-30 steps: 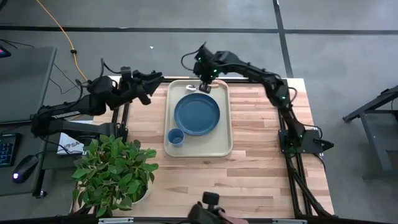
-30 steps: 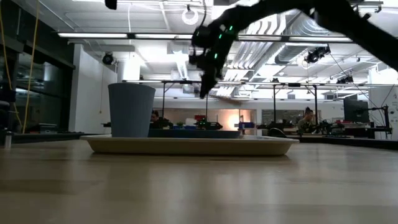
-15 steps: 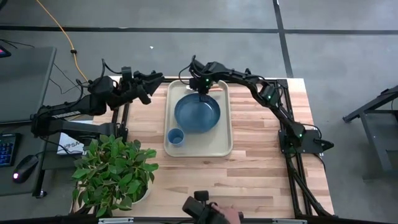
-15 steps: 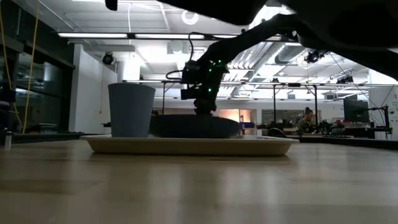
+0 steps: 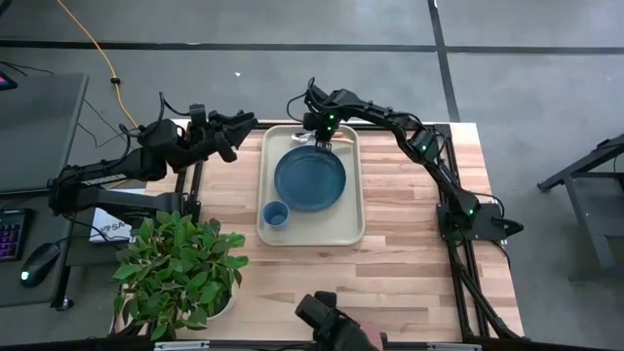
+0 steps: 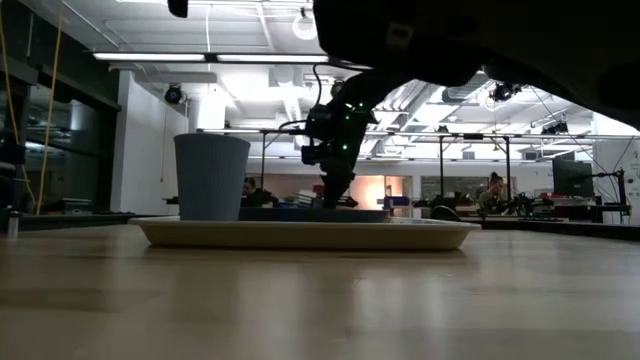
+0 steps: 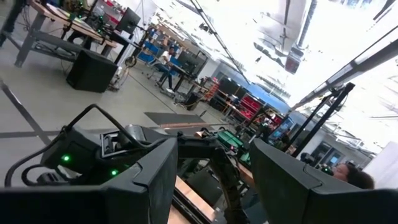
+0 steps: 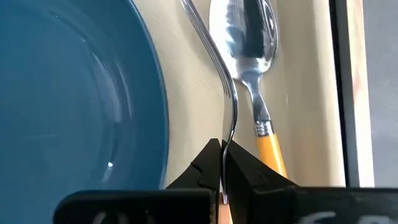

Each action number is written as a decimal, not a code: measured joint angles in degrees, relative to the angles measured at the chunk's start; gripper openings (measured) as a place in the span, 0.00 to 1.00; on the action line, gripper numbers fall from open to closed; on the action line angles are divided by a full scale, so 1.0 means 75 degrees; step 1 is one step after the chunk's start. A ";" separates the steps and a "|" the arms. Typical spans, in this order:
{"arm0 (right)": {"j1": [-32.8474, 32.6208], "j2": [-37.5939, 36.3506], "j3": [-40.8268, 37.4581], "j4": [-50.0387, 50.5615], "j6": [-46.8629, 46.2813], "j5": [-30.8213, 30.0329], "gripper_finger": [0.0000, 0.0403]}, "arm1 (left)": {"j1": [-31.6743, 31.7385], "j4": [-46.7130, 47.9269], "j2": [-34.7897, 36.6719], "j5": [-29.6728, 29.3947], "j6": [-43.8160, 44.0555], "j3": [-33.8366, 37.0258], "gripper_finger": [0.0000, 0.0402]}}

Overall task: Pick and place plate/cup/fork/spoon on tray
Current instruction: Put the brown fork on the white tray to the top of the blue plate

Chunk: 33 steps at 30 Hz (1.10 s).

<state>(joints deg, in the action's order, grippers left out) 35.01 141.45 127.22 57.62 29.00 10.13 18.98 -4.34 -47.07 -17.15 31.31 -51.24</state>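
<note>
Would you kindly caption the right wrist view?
Right tool shut on the fork, beside the spoon and plate.

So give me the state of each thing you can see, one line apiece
plate: flat on the tray
cup: upright on the tray
spoon: lying on the tray
fork: pinched in the shut right hand, beside the spoon
left hand: open, empty, at the table's edge

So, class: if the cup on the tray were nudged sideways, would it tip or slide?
The cup stands taller than it is wide, so it could tip. The tray looks smooth, so a low nudge would probably slide it.
</note>
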 joint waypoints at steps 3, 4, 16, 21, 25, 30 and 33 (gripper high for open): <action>0.0055 0.0000 0.0000 0.0053 0.0061 0.0314 0.00 | 0.0000 0.0000 0.0000 -0.0002 0.0000 0.0000 0.46; 0.0084 0.0000 0.0000 0.0050 0.0074 0.0487 0.00 | 0.0000 0.0000 0.0000 -0.0002 0.0000 0.0000 0.46; 0.0136 0.0197 -0.0321 -0.0014 0.0336 0.0912 0.00 | 0.0000 0.0000 0.0000 0.0001 0.0154 0.0000 0.46; 0.0142 0.0201 -0.0321 -0.0046 0.0334 0.0881 0.00 | 0.0001 0.0000 0.0000 0.0001 0.0169 0.0000 0.46; 0.0138 0.0201 -0.0321 -0.0073 0.0210 0.0653 0.00 | 0.0000 0.0000 0.0000 0.0001 0.0169 0.0000 0.46; 0.0127 0.0201 -0.0321 -0.0180 0.0187 0.0303 0.00 | 0.0000 0.0000 0.0000 0.0002 0.0169 0.0000 0.46; 0.0127 0.0201 -0.0323 -0.0176 0.0082 0.0293 0.05 | 0.0000 0.0002 0.0000 0.0003 0.0169 0.0000 0.46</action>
<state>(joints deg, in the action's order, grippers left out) 35.97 142.96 124.79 56.30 29.62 12.32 18.98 -4.32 -47.07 -17.12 32.58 -51.24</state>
